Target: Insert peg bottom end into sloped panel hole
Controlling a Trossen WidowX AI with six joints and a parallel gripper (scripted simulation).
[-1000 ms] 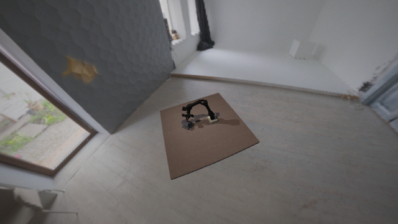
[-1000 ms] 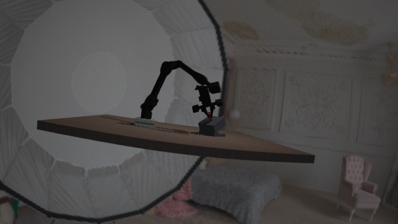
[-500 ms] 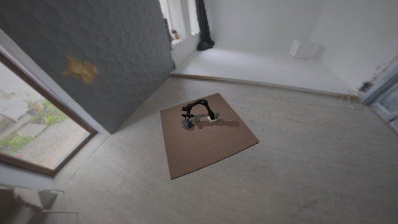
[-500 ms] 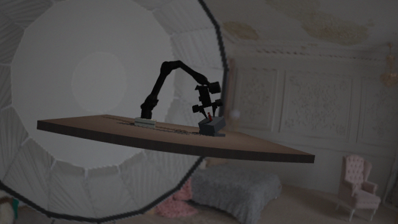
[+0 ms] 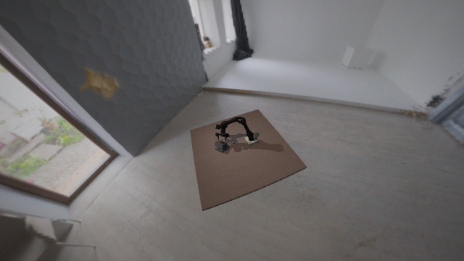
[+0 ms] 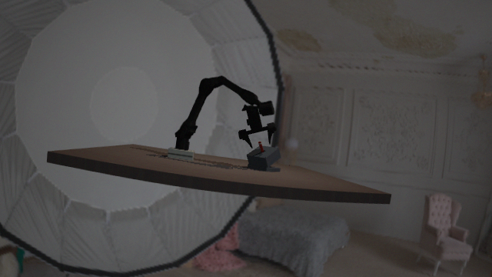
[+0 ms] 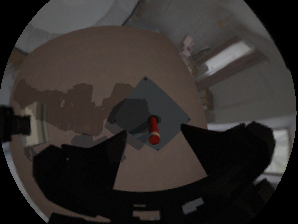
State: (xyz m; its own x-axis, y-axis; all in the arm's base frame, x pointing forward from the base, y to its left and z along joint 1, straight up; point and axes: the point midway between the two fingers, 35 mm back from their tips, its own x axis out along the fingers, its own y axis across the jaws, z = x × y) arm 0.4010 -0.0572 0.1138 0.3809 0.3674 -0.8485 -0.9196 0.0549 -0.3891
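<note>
The red peg stands up out of the grey sloped panel, its lower end in the hole and its upper part sticking out, slightly tilted. How deep its bottom end sits is hidden. My gripper is wide open. Its fingers stand apart on both sides of the peg's upper part, with a gap on each side, and touch nothing that I can see. In the top view the fingers are small, just above the panel.
The brown table top carries the panel and the arm's pale base. The arm arches from the base over to the panel. The panel's block and its foot rest on the table under the gripper.
</note>
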